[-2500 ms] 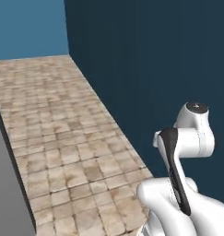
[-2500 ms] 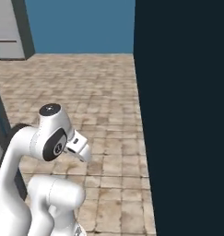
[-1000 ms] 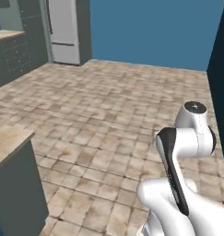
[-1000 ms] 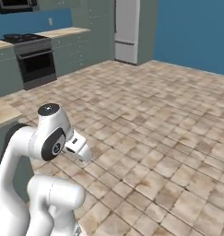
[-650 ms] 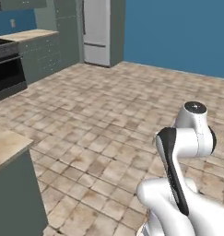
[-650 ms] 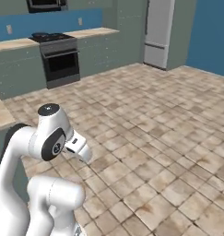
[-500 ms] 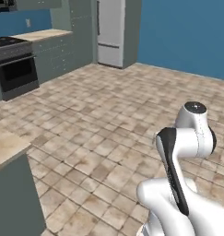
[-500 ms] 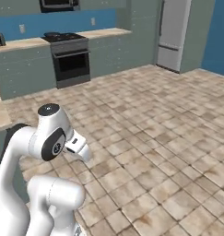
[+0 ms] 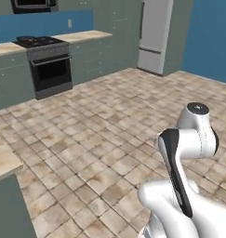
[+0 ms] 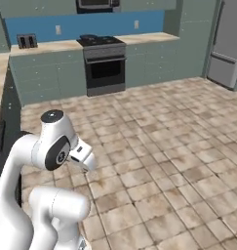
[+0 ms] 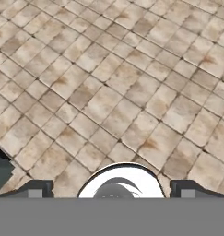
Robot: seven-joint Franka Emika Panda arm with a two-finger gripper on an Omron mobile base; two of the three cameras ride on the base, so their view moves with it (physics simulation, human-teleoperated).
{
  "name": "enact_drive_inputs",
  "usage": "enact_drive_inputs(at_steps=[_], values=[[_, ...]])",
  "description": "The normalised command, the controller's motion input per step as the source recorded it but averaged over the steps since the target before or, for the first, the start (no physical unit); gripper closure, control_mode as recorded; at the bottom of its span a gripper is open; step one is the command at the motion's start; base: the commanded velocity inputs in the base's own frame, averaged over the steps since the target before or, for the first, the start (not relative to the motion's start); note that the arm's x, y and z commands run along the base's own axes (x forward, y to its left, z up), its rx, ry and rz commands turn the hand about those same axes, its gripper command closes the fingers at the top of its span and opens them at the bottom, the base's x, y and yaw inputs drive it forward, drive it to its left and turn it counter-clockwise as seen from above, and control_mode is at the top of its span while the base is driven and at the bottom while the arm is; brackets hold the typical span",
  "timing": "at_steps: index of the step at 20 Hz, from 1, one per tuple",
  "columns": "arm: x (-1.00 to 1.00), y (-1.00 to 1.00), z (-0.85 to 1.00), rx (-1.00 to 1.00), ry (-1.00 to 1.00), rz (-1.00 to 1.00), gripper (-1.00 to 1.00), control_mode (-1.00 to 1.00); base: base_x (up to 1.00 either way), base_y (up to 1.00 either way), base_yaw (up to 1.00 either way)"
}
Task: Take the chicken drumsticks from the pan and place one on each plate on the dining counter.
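Far across the tiled floor [image 11: 109, 92], the pan [image 10: 88, 37] sits on the stove [image 10: 104, 63], well apart from the empty, wide-open gripper [image 11: 111, 189].

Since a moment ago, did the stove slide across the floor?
No. The stove sits fixed between the grey-green cabinets; the whole picture shifted because the base turned, bringing it into view.

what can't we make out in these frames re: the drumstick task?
- Pan: a small dark shape on the stove, right base view; too small to tell its contents.
- Dining counter: cut off by the left edge, left base view.
- Gripper: open; fingertips in view near the bottom edge, hand view.
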Motion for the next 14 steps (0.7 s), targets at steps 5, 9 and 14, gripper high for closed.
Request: enact_drive_inputs(at_steps=[5,9,14], values=[[0.0,0.0,0.0,0.0,0.0,0.0,-1.0,1.0,1.0,0.0,0.16],[0.0,0.0,0.0,0.0,0.0,0.0,-1.0,1.0,1.0,0.0,0.19],[0.0,0.0,0.0,0.0,0.0,0.0,-1.0,1.0,1.0,-0.03,0.22]])
